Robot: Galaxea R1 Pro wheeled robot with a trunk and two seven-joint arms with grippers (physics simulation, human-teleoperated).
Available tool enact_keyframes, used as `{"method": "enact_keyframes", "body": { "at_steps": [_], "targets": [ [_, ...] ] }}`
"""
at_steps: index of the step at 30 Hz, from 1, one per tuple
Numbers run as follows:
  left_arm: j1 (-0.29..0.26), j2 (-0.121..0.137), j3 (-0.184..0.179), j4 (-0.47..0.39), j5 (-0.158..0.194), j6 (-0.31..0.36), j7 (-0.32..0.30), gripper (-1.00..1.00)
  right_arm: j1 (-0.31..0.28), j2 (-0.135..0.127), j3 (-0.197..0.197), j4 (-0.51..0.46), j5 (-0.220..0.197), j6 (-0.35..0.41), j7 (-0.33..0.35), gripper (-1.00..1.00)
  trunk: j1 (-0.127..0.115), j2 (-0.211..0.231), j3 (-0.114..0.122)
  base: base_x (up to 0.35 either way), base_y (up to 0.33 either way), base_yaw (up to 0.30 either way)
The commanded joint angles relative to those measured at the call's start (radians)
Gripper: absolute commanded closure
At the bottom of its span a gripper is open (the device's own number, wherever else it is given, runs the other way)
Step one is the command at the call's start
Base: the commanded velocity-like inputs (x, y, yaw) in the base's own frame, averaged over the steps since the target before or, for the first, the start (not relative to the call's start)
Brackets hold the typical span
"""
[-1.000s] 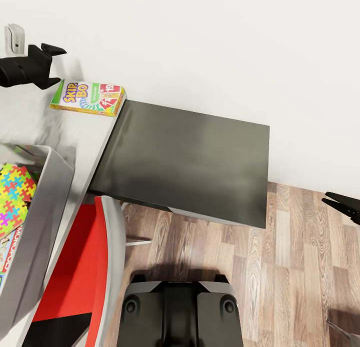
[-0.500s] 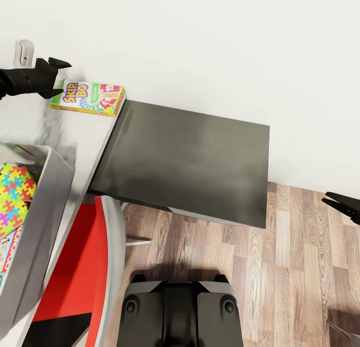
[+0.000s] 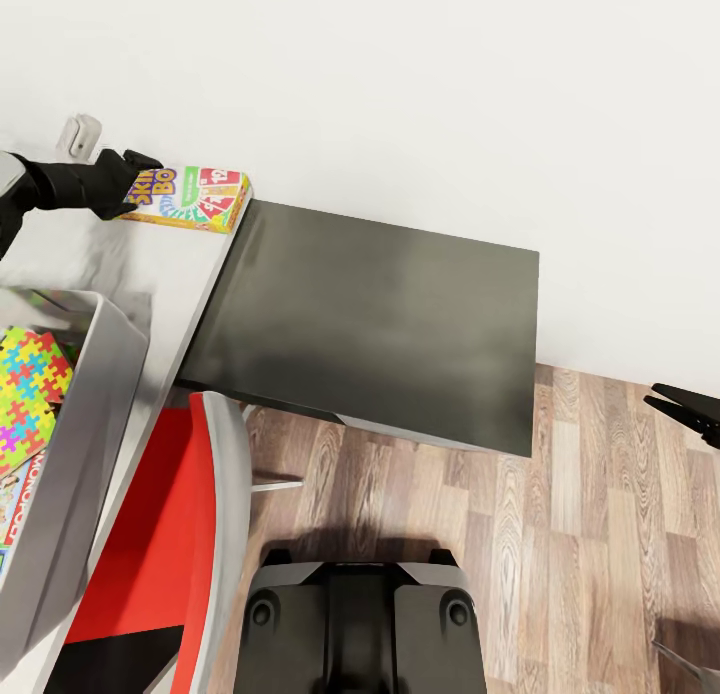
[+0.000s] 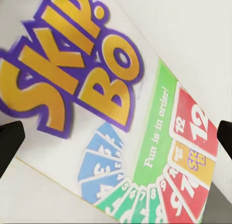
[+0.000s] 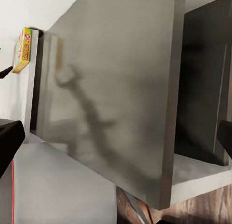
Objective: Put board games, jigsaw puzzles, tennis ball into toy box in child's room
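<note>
Yellow-edged Skip-Bo box [image 3: 190, 197] lies at ten o'clock on the white table [image 3: 150, 264], left gripper [image 3: 138, 179] spread wide straddling it, and a shallow bite could let it slip.

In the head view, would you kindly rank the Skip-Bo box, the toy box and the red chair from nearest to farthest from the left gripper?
1. Skip-Bo box: right at the left gripper, by the wall.
2. Toy box: on the table's near side, holding a puzzle.
3. Red chair: farthest, on the floor beside the table.
</note>
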Motion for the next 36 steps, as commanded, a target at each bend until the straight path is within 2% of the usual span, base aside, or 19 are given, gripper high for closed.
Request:
{"method": "enact_keyframes", "body": {
  "at_steps": [1,10,36],
  "targets": [
    [-0.001,0.0,-0.013,0.004,0.01,0.001,0.005,-1.0,-0.001,0.0,-0.001,0.0,0.0,0.005,0.002,-1.0,0.001,-0.002,-0.001,0.0,0.0,0.0],
    [0.0,-0.012,-0.034,0.023,0.01,-0.001,0.004,-1.0,-0.001,0.0,-0.003,0.0,0.0,0.006,0.004,-1.0,0.001,-0.002,-0.001,0.0,0.0,0.0],
    [0.001,-0.025,-0.039,0.069,0.01,-0.001,0.003,-1.0,-0.001,0.001,-0.003,0.0,0.0,0.006,0.005,-1.0,0.001,-0.002,-0.001,0.0,0.0,0.0]
  ]
}}
